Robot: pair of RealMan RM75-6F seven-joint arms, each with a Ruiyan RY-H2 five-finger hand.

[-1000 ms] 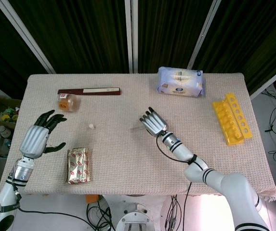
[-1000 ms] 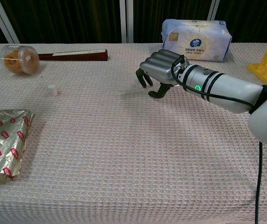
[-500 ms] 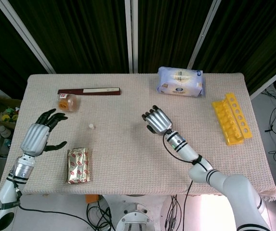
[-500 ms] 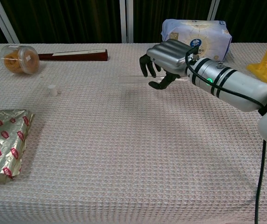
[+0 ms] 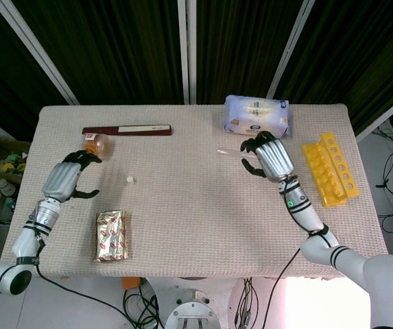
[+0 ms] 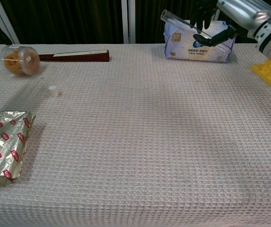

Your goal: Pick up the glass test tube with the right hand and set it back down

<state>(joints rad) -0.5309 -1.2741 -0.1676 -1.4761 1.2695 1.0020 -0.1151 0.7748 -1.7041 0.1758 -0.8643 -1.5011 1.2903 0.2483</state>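
The right robot hand [image 5: 268, 156] is raised above the desk [image 5: 182, 226], its fingers curled around the glass test tube [image 5: 228, 152], which it holds clear of the woven cloth; in the head view the tube juts out leftward from the dark fingers as a thin pale rod, and in the chest view it shows as a clear tube [image 6: 175, 19] lying roughly level, slightly tilted, in front of the tissue pack. That pack of tissues [image 5: 257, 116], in blue and white wrapping, lies just behind the right robot hand near the far edge of the desk. To the right of that hand sits a yellow test tube rack [image 5: 329, 169], lying close to the desk's right edge. The left robot hand [image 5: 64, 179] hovers over the left side of the desk with its fingers spread apart and nothing in them; its dark fingertips reach towards a small clear jar with orange contents [image 5: 94, 145], though whether they touch it cannot be told. Behind the jar lies a long dark red box with a white label [image 5: 127, 129], running parallel to the far edge. A small white cap [image 5: 130, 179] stands alone on the cloth between the two hands, nearer the left one. A gold foil packet with red markings [image 5: 112, 235] lies near the front left of the desk, just beside the left forearm.
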